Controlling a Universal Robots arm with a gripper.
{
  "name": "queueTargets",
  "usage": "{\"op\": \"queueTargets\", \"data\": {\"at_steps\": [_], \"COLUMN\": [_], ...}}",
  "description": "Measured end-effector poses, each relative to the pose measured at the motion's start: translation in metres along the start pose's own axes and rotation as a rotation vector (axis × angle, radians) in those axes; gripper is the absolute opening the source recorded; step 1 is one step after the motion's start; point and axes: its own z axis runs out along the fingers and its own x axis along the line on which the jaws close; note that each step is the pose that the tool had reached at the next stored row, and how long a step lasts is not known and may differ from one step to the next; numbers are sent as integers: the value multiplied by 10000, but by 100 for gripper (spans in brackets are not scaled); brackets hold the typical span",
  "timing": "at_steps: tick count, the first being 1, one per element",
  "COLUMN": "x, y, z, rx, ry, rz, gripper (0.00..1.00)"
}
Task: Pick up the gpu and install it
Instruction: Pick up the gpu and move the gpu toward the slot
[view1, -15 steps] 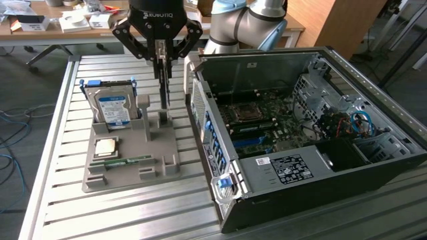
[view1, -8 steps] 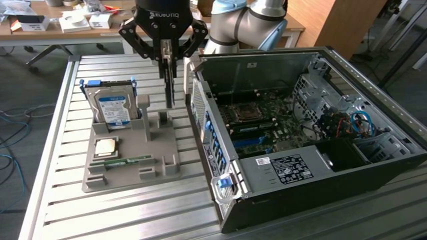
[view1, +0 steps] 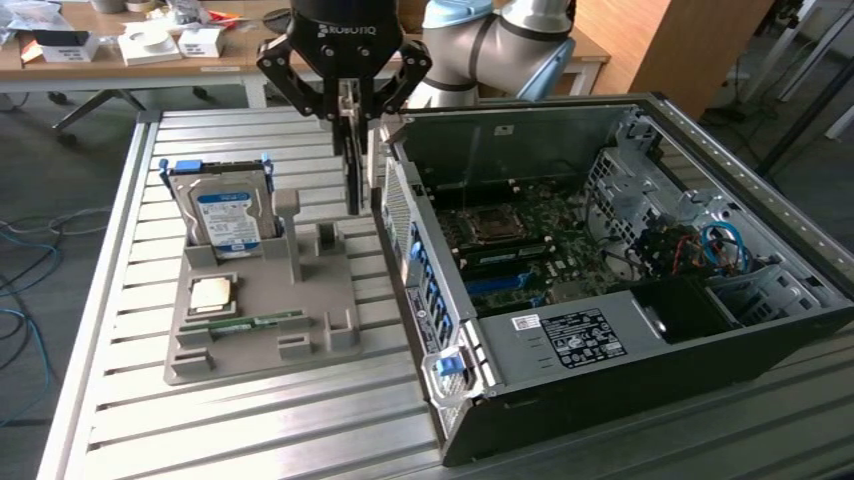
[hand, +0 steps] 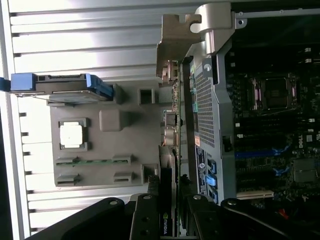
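Starting at the exterior view's left, I see one slatted metal table (view1: 240, 420) carrying everything, and on it one grey tray (view1: 267, 335). Three parts sit on that tray. One hard drive (view1: 224, 215) with a blue-and-white label stands upright at the far end. One square processor (view1: 214, 293) lies flat nearer to me, and one narrow memory strip (view1: 240, 323) stands on its long edge just beside it. Moving to the middle, my one gripper (view1: 350, 118) hangs above the gap between the tray and the computer. Its two fingers (hand: 146, 217) are clamped on one graphics card (view1: 355, 175), which they hold edge-on and hanging straight down. The card is up off the table, clear of the tray and just beside the computer's back panel, and it is not yet seated on the board. From the wrist view I see the card's thin edge running out between the fingers toward its silver bracket (hand: 172, 42), close along the perforated back panel. At the exterior view's right one computer case (view1: 534, 135) lies on its side with its side cover off. Inside it I count one green motherboard (view1: 561, 225) and one grey power supply (view1: 567, 335) with a white label. At the far right is one bundle of blue cables (view1: 721, 245).
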Motion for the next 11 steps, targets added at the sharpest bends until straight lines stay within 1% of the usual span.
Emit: {"op": "queueTargets", "data": {"at_steps": [11], "x": [-202], "y": [19], "z": [4], "rx": [0], "ry": [1], "rz": [1], "gripper": [27]}}
